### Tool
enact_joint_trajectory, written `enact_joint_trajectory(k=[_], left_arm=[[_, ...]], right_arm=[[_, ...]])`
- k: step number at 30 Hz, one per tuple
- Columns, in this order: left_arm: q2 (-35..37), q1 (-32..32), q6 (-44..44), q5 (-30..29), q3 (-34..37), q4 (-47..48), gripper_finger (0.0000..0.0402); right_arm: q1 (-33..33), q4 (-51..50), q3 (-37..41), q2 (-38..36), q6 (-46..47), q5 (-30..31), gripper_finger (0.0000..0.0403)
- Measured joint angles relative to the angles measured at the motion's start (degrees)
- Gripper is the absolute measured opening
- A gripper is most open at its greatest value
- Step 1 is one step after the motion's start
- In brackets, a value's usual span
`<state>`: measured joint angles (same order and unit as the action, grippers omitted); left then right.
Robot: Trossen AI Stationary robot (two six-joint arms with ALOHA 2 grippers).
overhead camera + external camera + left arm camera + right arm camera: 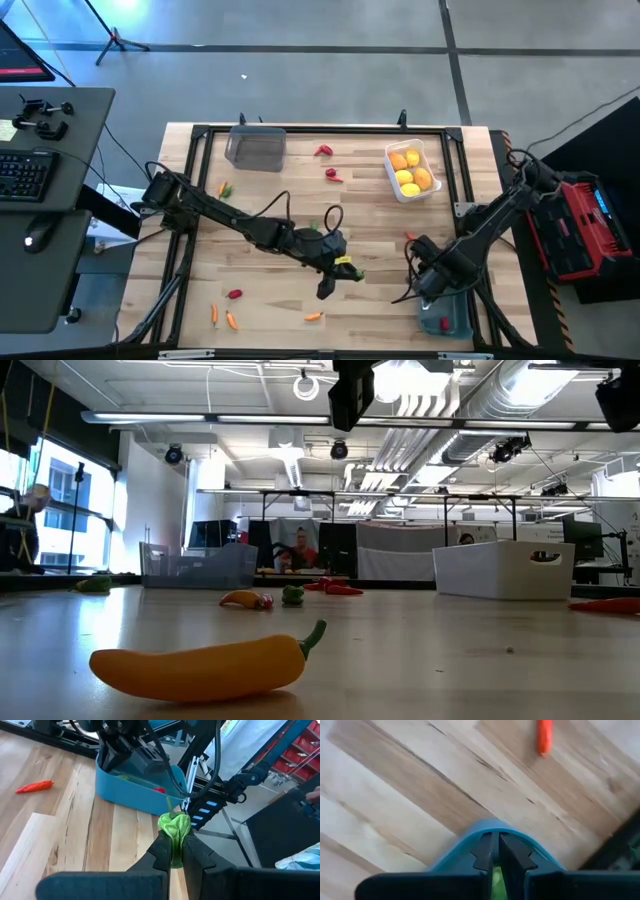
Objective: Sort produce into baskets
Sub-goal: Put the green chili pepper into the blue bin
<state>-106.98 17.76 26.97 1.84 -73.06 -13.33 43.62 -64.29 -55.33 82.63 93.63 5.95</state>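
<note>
My left gripper [174,846] [338,276] hangs over the table's middle, shut on a small green pepper [174,826]. My right gripper [496,851] [430,290] points down, shut, over a corner of the blue-grey basket [447,318] [131,791] at the near right. Inside that basket lie a red piece [159,790] and something green [495,879]. The white basket [412,170] at the far right holds yellow-orange fruits. A clear grey basket [255,148] stands at the far left. My left gripper pinches the green pepper's lower part [174,842] between its two fingers. Its crumpled upper end sticks out past the fingertips. The fingers slant down toward the table's right side, and the pepper is lifted clear of the table. My right gripper's shut fingertips [485,847] stand at the blue-grey basket's rounded rim [490,825]; whether they touch it I cannot tell.
Loose produce lies about: red peppers [323,150] [333,175] at the far middle, carrots [214,313] [314,316] and a red piece [235,294] near the front edge, a red one [410,237] [34,786] by the right arm. A yellow-orange pepper [200,665] lies close to the low camera.
</note>
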Motion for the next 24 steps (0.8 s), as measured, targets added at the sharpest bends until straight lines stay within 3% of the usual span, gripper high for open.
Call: enact_joint_trajectory(k=[12, 16, 21, 24], left_arm=[[0.00, 0.02, -0.10, -1.21, 0.00, -0.28, 0.0008], [0.00, 0.02, -0.13, -2.23, 0.00, -0.31, 0.0008], [-0.20, 0.04, -2.25, -4.04, -0.27, -3.19, 0.0008], [-2.86, -0.11, -6.50, -3.88, -4.50, -3.55, 0.0008]], right_arm=[[-2.41, 6.41, -0.60, -0.16, -1.13, 6.52, 0.0002], [-2.44, -6.00, -6.59, -1.51, -2.06, 8.77, 0.0003], [-1.35, -25.15, -17.26, -5.03, 2.38, 17.24, 0.0003], [-0.66, -24.34, -19.63, -9.37, 3.70, 23.82, 0.0003]])
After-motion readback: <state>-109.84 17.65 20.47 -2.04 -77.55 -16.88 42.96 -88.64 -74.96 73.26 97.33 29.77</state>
